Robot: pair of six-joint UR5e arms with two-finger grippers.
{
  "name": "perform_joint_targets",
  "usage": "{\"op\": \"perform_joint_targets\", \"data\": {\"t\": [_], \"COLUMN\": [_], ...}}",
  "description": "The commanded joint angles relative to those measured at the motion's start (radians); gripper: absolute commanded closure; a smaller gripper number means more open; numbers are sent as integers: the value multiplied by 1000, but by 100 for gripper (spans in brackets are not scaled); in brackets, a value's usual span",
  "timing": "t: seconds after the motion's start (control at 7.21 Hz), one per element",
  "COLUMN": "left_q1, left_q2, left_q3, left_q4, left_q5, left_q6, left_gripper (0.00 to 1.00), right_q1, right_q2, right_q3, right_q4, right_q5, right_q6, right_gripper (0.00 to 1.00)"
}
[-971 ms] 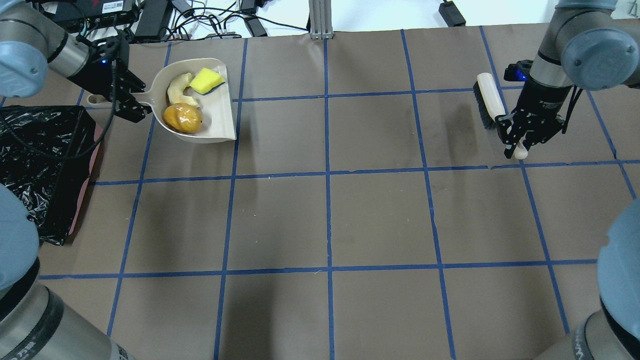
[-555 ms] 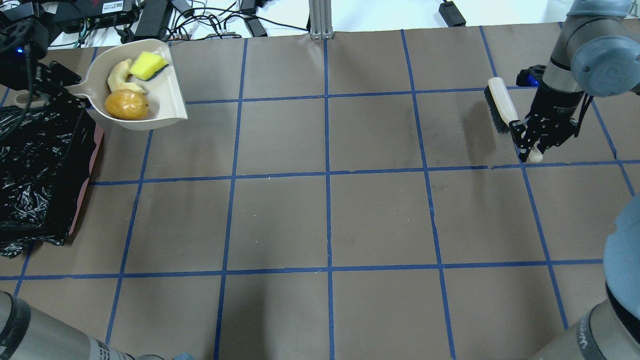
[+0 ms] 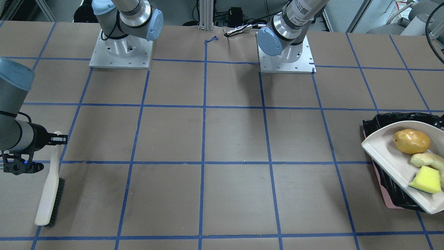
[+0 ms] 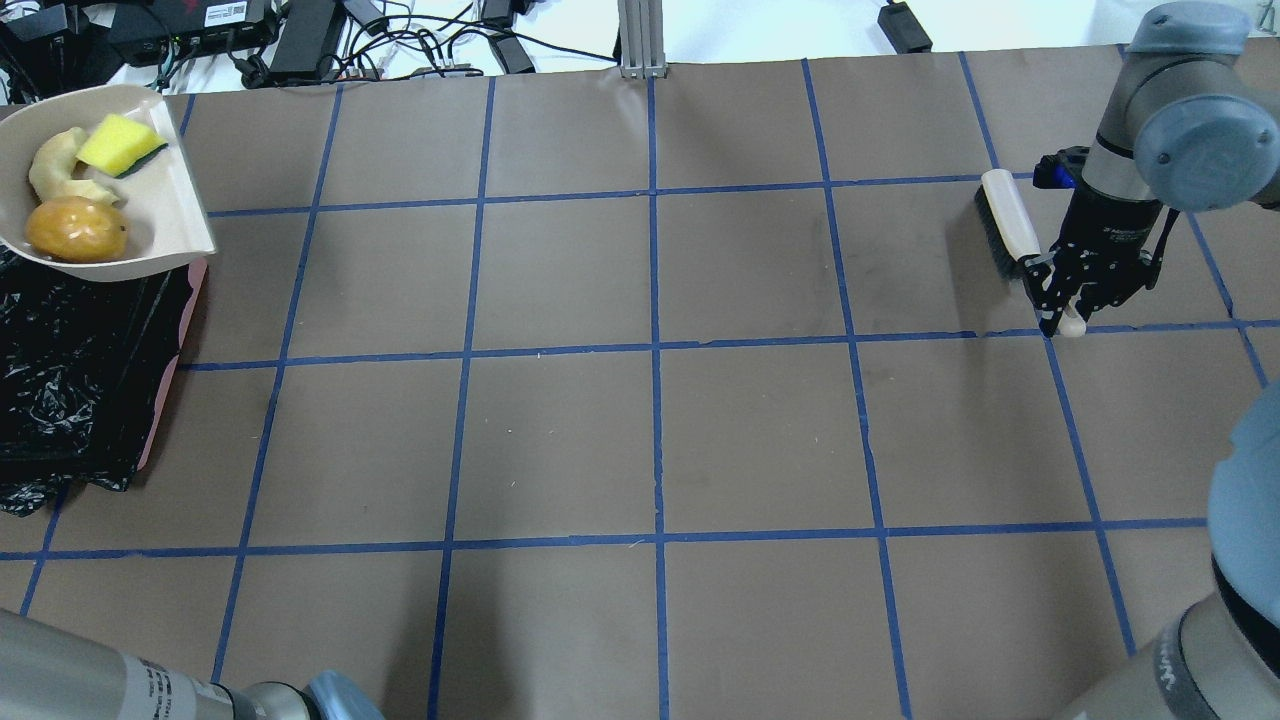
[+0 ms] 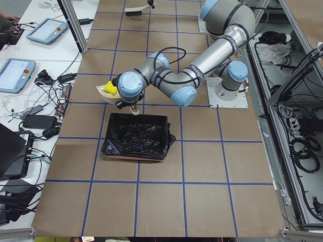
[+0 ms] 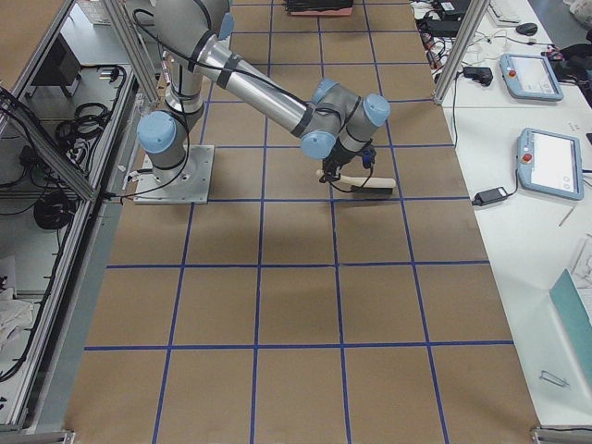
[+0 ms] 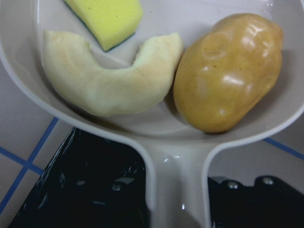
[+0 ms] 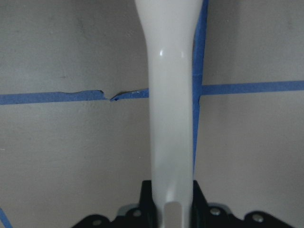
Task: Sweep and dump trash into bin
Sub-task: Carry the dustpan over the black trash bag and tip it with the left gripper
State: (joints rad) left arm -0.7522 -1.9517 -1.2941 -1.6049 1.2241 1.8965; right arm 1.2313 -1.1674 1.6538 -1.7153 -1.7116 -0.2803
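The beige dustpan [image 4: 165,215] hangs above the far end of the black-bagged bin [image 4: 70,370], roughly level. In it lie the amber lump [image 4: 77,229], the pale crescent [image 4: 55,165] and the yellow wedge [image 4: 120,143]. They also show in the left wrist view: lump [image 7: 228,71], crescent [image 7: 109,80], wedge [image 7: 107,19]. My left gripper [image 7: 178,204] is shut on the dustpan's handle. My right gripper [image 4: 1065,310] is shut on the handle of a white brush [image 4: 1005,225], which is low over the table at the far right.
Cables and power bricks [image 4: 300,40] lie beyond the table's far edge. A metal post [image 4: 640,40] stands at the far middle. The bin's pink base edge [image 4: 165,400] faces the table's middle. The arm bases [image 3: 121,52] are bolted at the near side.
My left arm has carried the loaded dustpan left, from the air beside the bin to above the bin's far end. My right gripper with the brush has shifted slightly right.
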Motion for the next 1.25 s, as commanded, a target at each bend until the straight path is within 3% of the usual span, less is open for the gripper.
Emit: {"op": "perform_joint_targets", "data": {"t": [0.0, 0.55, 1.11], "left_q1": [100, 224, 229], "left_q2": [-18, -35, -73], "left_q3": [18, 51, 58], "left_q4": [2, 3, 83], "left_q5": [29, 40, 217], "left_q6": [129, 228, 346], "left_gripper": [100, 100, 100], "right_q1": [-1, -1, -1], "right_q2": [0, 2, -1], "right_q3": [3, 12, 52], "right_q4": [-17, -20, -75], "right_q5": [0, -5, -19], "right_q6": [6, 1, 0], "right_gripper": [100, 100, 99]}}
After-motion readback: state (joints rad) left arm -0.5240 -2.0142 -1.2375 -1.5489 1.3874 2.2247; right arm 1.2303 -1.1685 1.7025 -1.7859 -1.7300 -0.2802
